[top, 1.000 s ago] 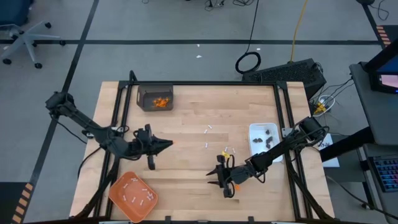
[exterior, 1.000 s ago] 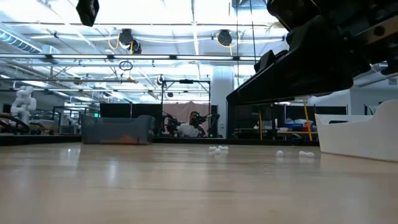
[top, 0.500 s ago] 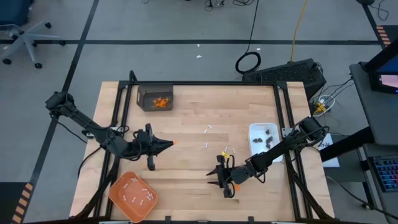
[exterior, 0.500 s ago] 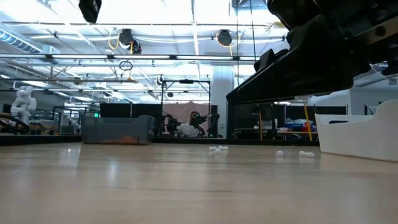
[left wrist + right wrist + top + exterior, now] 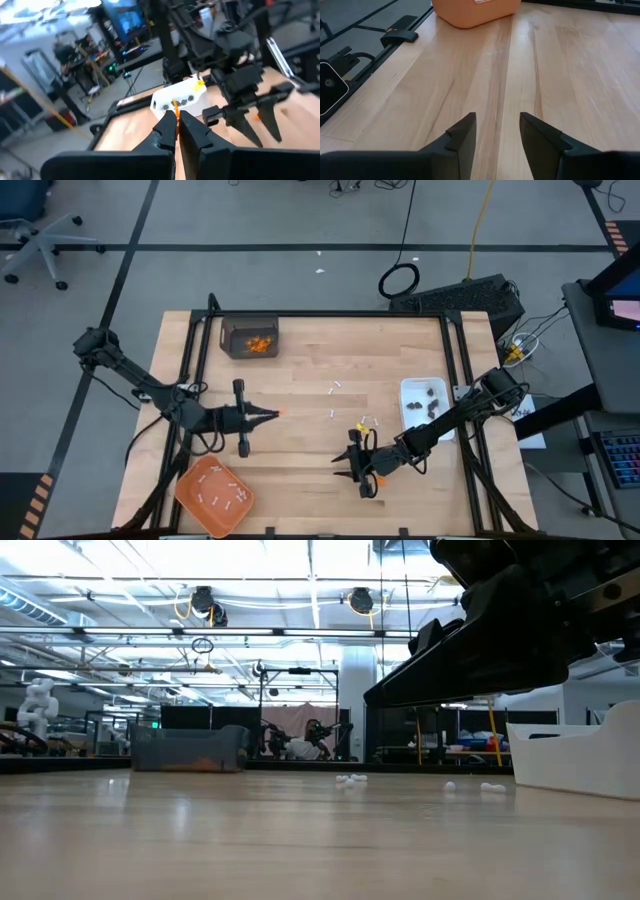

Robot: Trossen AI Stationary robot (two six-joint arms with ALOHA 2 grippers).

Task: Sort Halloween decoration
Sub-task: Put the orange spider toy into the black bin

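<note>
Main risk: the left end effector [image 5: 268,415] is pinching a tiny orange bit [image 5: 279,414] at the very tips of its closed fingers, hovering above the worktop [image 5: 320,360] well short of the dark bin [image 5: 249,337] holding the other orange bits; such a slight hold may be letting the piece slip or flick off on the way there. In the left wrist view a thin orange sliver [image 5: 175,111] is showing between the fingertips, though how securely is hard to tell. The right end effector [image 5: 350,467] is waiting with fingers apart and holding nothing, farther from the bin, past a few loose white sticks [image 5: 334,392]. More white sticks are lying in the orange tray [image 5: 213,496]; dark bits are sitting in the white dish [image 5: 425,402].
</note>
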